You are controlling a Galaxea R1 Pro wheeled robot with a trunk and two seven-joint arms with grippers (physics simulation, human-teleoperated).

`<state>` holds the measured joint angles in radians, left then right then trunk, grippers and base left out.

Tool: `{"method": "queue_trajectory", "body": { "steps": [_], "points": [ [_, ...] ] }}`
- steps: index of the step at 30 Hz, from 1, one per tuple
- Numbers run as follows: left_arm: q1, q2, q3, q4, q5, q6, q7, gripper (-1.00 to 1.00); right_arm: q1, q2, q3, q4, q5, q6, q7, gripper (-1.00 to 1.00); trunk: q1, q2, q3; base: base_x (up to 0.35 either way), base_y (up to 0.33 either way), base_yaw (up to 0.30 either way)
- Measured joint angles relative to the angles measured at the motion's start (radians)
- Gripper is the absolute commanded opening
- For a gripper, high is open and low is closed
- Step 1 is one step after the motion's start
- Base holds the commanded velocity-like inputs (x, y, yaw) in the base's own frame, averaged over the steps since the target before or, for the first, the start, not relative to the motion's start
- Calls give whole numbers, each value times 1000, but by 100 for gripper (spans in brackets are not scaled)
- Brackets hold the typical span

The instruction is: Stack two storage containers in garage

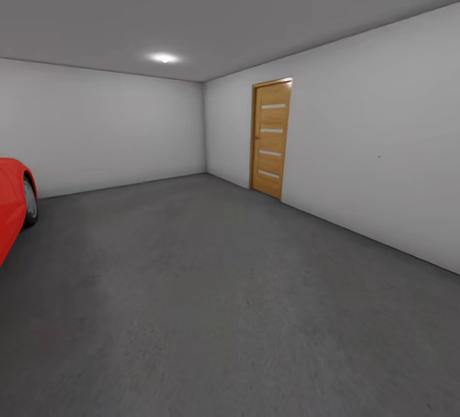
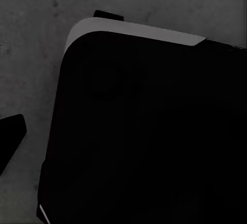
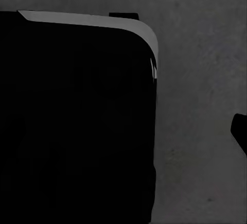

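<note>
Dark grey concrete floor fills the near ground, mottled and bare right up to the camera, so the robot is standing in the garage with open room ahead of it. Both wrist views look straight down past the robot's black base at that same concrete, which suggests the arms hang tucked at its sides for driving rather than reaching. A sliver of dark finger pokes in on the left wrist view and another on the right; whether either gripper is apart or closed, I cannot tell. Neither storage container is anywhere in these pictures. Further off at the left, a red car sits parked. Beyond, a wood door stands shut in the white right-hand wall, likely the way back toward the house.
</note>
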<state>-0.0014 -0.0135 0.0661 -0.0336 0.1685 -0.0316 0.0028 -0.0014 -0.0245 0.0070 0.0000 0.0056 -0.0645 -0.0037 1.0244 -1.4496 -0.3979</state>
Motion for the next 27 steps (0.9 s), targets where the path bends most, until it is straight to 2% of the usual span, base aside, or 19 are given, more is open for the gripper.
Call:
{"method": "queue_trajectory", "body": {
  "steps": [27],
  "points": [
    [0, 0, 0, 0, 0, 0, 1, 100, 0, 2, -1, 0, 0, -3, 0, 100, 0, 0, 0, 324, 17, -7]
  ]
}}
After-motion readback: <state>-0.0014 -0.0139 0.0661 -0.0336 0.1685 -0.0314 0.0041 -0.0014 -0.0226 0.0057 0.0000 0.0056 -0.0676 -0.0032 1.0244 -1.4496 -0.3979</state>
